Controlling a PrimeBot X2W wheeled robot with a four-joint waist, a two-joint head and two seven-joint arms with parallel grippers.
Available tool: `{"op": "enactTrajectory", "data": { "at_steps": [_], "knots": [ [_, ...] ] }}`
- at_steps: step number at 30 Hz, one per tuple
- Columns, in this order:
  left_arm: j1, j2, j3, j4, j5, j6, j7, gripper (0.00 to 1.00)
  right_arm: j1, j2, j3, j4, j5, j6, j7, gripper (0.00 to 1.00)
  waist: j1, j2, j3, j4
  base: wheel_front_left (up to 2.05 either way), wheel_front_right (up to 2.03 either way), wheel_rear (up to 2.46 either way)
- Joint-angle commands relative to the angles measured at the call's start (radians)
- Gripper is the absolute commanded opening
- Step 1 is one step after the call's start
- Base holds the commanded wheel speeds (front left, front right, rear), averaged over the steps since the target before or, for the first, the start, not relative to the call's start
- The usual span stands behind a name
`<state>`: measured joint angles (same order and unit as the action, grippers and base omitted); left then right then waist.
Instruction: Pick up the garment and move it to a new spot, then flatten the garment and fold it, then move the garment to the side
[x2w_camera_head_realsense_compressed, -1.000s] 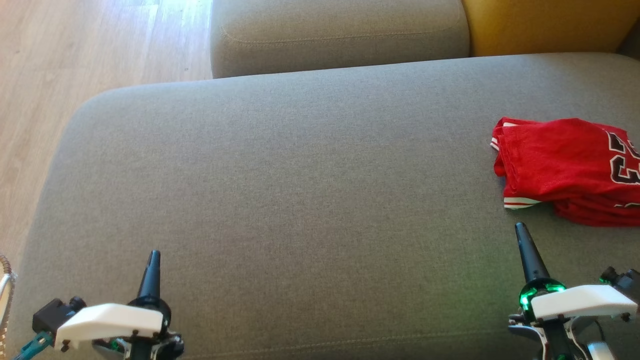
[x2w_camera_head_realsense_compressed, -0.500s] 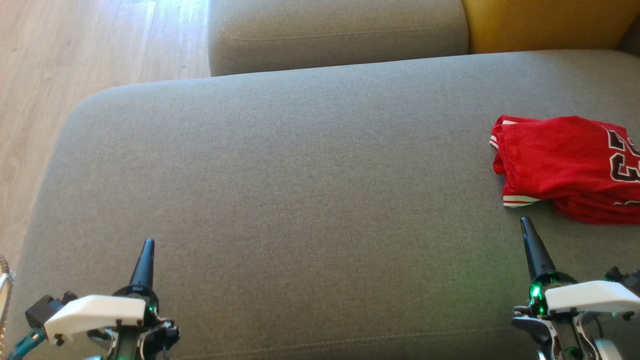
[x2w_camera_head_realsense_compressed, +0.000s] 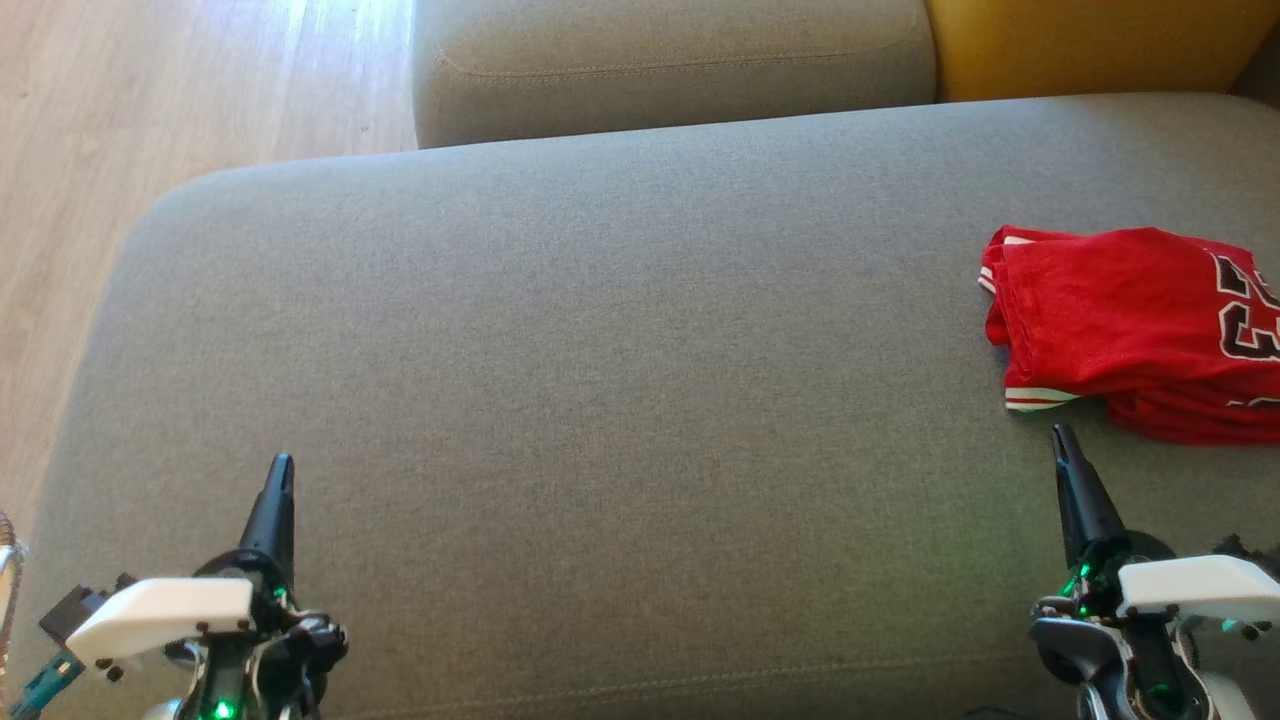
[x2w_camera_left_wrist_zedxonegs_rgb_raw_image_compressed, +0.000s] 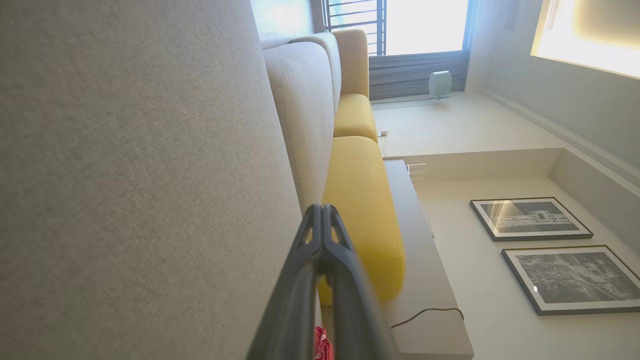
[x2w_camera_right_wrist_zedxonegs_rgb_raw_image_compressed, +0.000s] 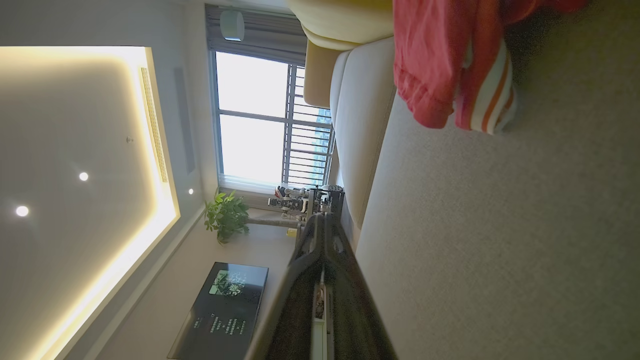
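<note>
One garment (x2w_camera_head_realsense_compressed: 1120, 320), two end effectors, one sofa seat (x2w_camera_head_realsense_compressed: 600, 400).
You see the folded red garment on the woven grey seat's right; the dark, tapered left end effector (x2w_camera_head_realsense_compressed: 283, 464) and right end effector (x2w_camera_head_realsense_compressed: 1062, 434) are closed and empty.

Left hand (x2w_camera_head_realsense_compressed: 283, 462) low left, jaws pressed together, pointing up. Right hand (x2w_camera_head_realsense_compressed: 1062, 432) low right, closed, apparently gripping nothing.

I'm looking at a wide grey sofa seat (x2w_camera_head_realsense_compressed: 560, 380), with a grey back cushion (x2w_camera_head_realsense_compressed: 670, 60) and a yellow cushion (x2w_camera_head_realsense_compressed: 1090, 45) side by side behind it. Pale wooden floor (x2w_camera_head_realsense_compressed: 150, 100) lies to its left. A barred window (x2w_camera_right_wrist_zedxonegs_rgb_raw_image_compressed: 250, 115) glows bright, with a potted plant (x2w_camera_right_wrist_zedxonegs_rgb_raw_image_compressed: 227, 217) beside it and a dark television (x2w_camera_right_wrist_zedxonegs_rgb_raw_image_compressed: 220, 310) near the plant. Two framed pictures (x2w_camera_left_wrist_zedxonegs_rgb_raw_image_compressed: 530, 218) hang on a pale wall (x2w_camera_left_wrist_zedxonegs_rgb_raw_image_compressed: 470, 280). The ceiling (x2w_camera_right_wrist_zedxonegs_rgb_raw_image_compressed: 75, 125) has a glowing cove and small spotlights.
</note>
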<state>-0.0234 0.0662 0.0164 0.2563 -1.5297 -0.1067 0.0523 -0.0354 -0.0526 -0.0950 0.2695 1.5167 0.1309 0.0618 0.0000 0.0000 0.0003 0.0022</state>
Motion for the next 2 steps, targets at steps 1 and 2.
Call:
{"op": "enactTrajectory", "data": {
  "at_steps": [1,2],
  "knots": [
    [-0.061,0.015,0.039,-0.025,-0.028,-0.009,0.007,0.00,-0.059,-0.017,0.015,-0.030,0.029,0.000,0.009,0.00,0.0000,0.0000,0.000,0.000,0.00,0.00,0.00],
    [-0.064,0.014,0.041,-0.023,-0.040,-0.011,0.010,0.00,-0.061,-0.017,0.014,-0.030,0.041,0.000,0.012,0.00,0.0000,0.0000,0.001,-0.001,0.00,0.00,0.00]
  ]
}}
